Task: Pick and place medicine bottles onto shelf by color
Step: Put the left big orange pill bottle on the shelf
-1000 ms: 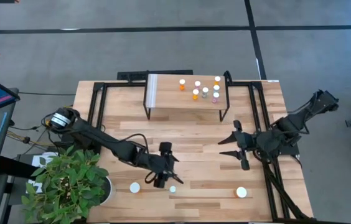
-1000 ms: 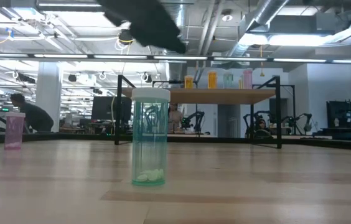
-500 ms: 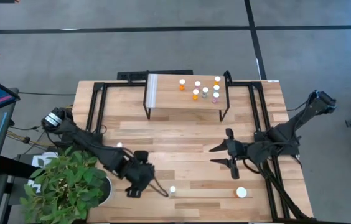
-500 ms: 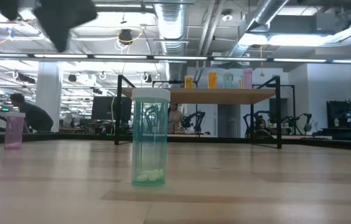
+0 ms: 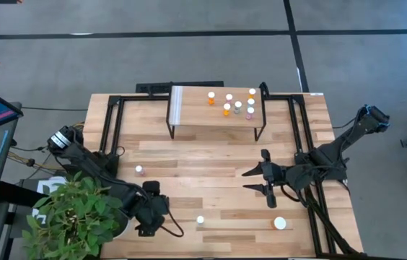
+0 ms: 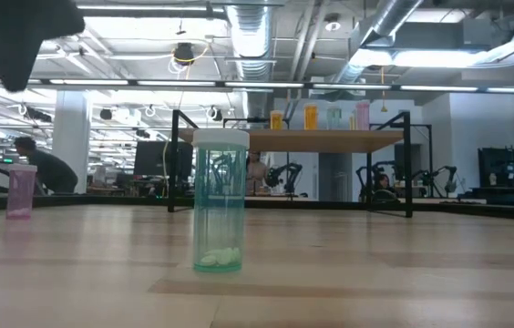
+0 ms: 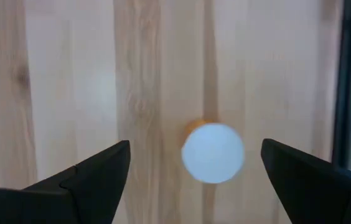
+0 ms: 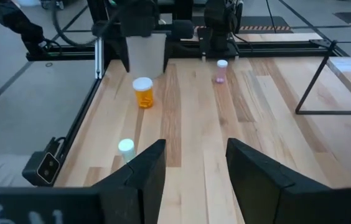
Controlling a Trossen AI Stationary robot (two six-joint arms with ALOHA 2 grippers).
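Note:
In the left wrist view an orange bottle (image 7: 213, 152) with a white cap stands on the table. My left gripper (image 7: 195, 149) hangs open above it, one finger on either side, clear of it. In the high view this gripper (image 5: 148, 217) is near the table's near-left corner and covers that bottle. My right gripper (image 5: 257, 180) waits open, right of centre. A green bottle (image 5: 200, 219) and a pink bottle (image 5: 139, 170) stand upright on the tabletop. The shelf (image 5: 189, 115) stands at the far side and carries several bottles (image 5: 232, 103).
Another white-capped bottle (image 5: 281, 224) stands near the near-right edge. A potted plant (image 5: 81, 213) sits by the near-left corner, close to my left arm. Black frame rails (image 5: 113, 126) run along both table sides. Bare wood lies between the shelf and the grippers.
My left gripper has swung from beside the green bottle toward the table's left and near edge, and now hangs over the orange bottle. My right gripper shifted a little toward the near and left edges early on, then held still. No bottle has moved.

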